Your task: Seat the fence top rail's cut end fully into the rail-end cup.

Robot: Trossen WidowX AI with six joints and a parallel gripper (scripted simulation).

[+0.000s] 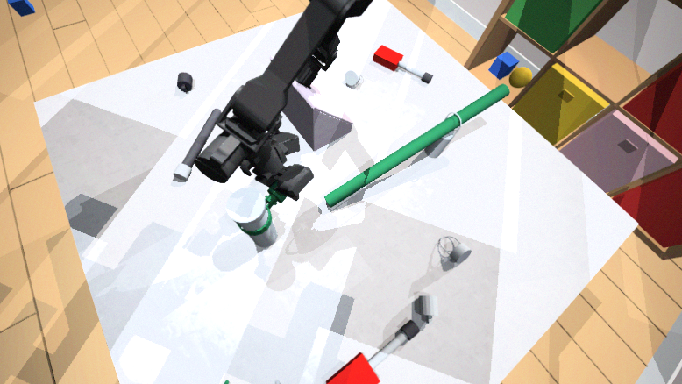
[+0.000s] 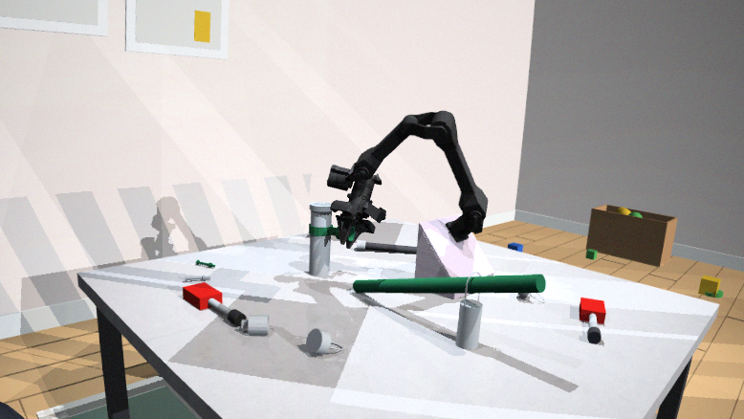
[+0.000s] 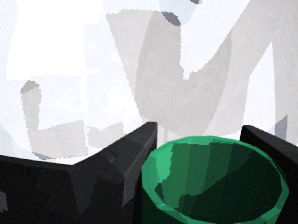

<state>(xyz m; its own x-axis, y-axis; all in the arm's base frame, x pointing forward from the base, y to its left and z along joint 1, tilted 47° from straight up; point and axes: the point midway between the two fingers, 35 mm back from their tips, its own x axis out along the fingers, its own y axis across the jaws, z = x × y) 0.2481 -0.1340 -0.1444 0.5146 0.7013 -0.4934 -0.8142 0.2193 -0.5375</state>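
The green rail [image 1: 410, 145] [image 2: 416, 284] runs through the wire loop on the small grey post [image 2: 469, 325]. Its left end stands apart from the big post [image 1: 266, 236] [image 2: 319, 257], short of the cup. The green brace band [image 1: 257, 230] [image 2: 317, 231] is around the upper part of the big post, a little below its cap. The rail-end cup [image 2: 352, 233] [image 3: 200, 175] sticks out from the band, and its empty mouth shows in the wrist view. My gripper [image 2: 351, 238] [image 3: 199, 134] is shut on the cup, one finger on each side, and mostly hides it in the top view.
A pink wedge [image 1: 331, 126] [image 2: 442, 250] stands under the arm's base, behind the rail. A dark tube [image 1: 202, 136] [image 2: 387, 247] lies behind the gripper. A loose loop cap [image 1: 460, 253] [image 2: 318, 341] and red-ended tools [image 1: 387, 57] [image 2: 202, 296] lie on the table.
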